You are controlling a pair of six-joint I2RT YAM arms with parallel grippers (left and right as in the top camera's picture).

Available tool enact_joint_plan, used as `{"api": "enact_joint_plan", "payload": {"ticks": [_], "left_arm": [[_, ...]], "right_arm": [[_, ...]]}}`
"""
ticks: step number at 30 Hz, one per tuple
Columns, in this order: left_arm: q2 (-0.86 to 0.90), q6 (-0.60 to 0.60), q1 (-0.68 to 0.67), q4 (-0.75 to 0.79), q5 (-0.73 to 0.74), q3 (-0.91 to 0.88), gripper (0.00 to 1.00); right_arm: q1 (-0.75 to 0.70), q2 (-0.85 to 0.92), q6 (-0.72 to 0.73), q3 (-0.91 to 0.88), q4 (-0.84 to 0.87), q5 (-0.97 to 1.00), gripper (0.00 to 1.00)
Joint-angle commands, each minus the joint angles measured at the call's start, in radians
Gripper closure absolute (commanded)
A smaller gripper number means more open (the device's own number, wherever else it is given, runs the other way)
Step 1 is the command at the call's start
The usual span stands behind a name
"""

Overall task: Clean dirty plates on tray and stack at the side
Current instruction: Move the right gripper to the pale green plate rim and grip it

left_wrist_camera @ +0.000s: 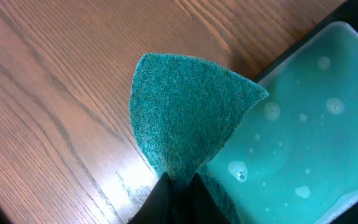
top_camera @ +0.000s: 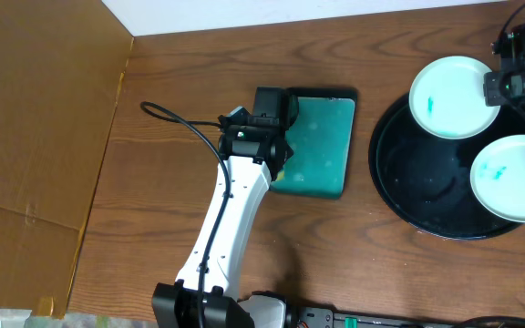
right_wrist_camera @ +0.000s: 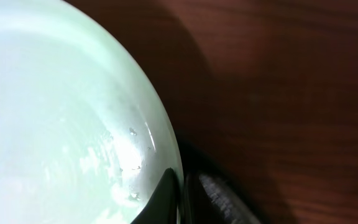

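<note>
Two white plates with teal smears show in the overhead view. One plate [top_camera: 451,97] is held at the black tray's [top_camera: 408,196] upper edge, the other plate [top_camera: 515,179] lies on the tray at the right. My right gripper [top_camera: 495,88] is shut on the first plate's rim, which also shows in the right wrist view [right_wrist_camera: 73,124] between the fingers [right_wrist_camera: 180,186]. My left gripper [top_camera: 281,164] is shut on a teal sponge cloth [left_wrist_camera: 188,121] at the left edge of the teal rectangular tray [top_camera: 317,146]. A third plate is out of view.
The teal tray holds soapy water with bubbles [left_wrist_camera: 303,143]. A brown cardboard wall [top_camera: 35,137] stands at the left. A black cable [top_camera: 180,123] loops over the table left of the left arm.
</note>
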Motion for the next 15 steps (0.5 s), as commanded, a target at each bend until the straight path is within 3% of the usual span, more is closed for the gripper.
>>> {"api": "enact_joint_plan", "payload": {"ticks": [1,6,15], "left_arm": [[-0.004,0.013,0.005,0.002,-0.013,-0.010,0.93],[-0.004,0.014,0.005,0.026,0.024,-0.010,0.93],[0.014,0.014,0.005,0.059,0.092,-0.010,0.93]], "right_arm": [[0.005,-0.084,-0.011,0.003,-0.028,-0.142,0.99],[0.032,-0.192,-0.011,0.003,-0.128,-0.318,0.99],[0.070,-0.170,-0.012,0.002,-0.334,-0.312,0.99]]}}
